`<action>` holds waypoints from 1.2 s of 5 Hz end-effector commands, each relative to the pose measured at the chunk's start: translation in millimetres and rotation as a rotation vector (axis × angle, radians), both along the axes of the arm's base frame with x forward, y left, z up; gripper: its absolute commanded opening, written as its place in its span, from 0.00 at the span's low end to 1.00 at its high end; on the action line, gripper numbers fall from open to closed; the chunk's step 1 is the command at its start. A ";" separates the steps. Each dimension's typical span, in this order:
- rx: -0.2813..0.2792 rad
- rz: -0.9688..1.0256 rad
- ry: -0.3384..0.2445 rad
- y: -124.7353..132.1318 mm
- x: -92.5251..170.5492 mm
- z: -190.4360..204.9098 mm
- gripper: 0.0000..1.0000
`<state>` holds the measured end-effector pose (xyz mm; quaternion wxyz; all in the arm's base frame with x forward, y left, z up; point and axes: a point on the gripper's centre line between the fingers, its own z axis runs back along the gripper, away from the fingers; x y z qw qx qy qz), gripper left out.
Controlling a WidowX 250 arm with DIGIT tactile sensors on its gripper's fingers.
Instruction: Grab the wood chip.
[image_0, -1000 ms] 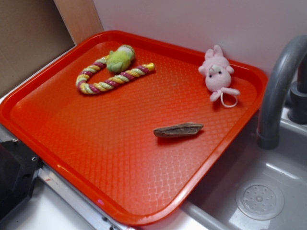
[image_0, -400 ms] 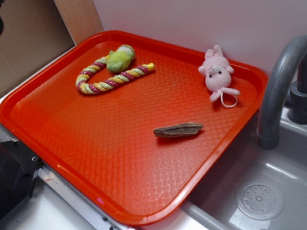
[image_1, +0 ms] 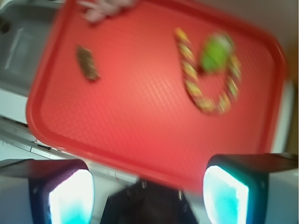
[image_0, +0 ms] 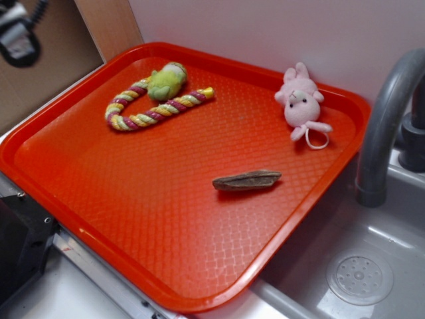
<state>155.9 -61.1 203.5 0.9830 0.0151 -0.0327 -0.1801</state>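
Red tray [image_0: 99, 179] takes up most of the ext. view, textured surface, raised rim; in wrist view tray [image_1: 140, 135] is seen from high above, blurred. Grey sink [image_0: 372, 266] sits just off the tray's right edge, w/ a round drain [image_0: 359, 279] in its floor and a grey faucet [image_0: 385, 113] arching up beside the tray's right rim.

On tray, far-left area: striped rope toy [image_0: 143, 113] bent in a U, pink/yellow/green twists; wrist view shows rope [image_1: 194, 88] too, blurry. A green plush [image_0: 166, 81] rests inside/against the U, touching the rope. Far-right corner of tray: pink bunny [image_0: 300, 101], lying on its back w/ a small loop cord at its lower end, near the rim.

Wood chip [image_0: 247, 180] lies flat on tray, right of tray centre, nearer the right rim than the left, long axis roughly across the view, well apart from bunny and rope. In wrist view chip [image_1: 87, 63] shows as a small dark sliver near the tray's edge on the sink side.

Tool [image_1: 148, 196]: wrist view shows its two fingers [image_1: 70, 196] at the bottom corners, spread wide apart, nothing between them, high over the tray's rim, well away from chip. In ext. view only a dark bit of the arm [image_0: 18, 40] shows at top left, beyond the tray's left rim.
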 end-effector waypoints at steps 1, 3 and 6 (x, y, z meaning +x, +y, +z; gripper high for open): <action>-0.032 -0.253 0.002 -45.8 21.3 -44.4 1.00; 0.032 -0.293 0.055 -70.6 50.2 -94.8 1.00; 0.084 -0.394 0.191 -90.2 64.1 -156.8 1.00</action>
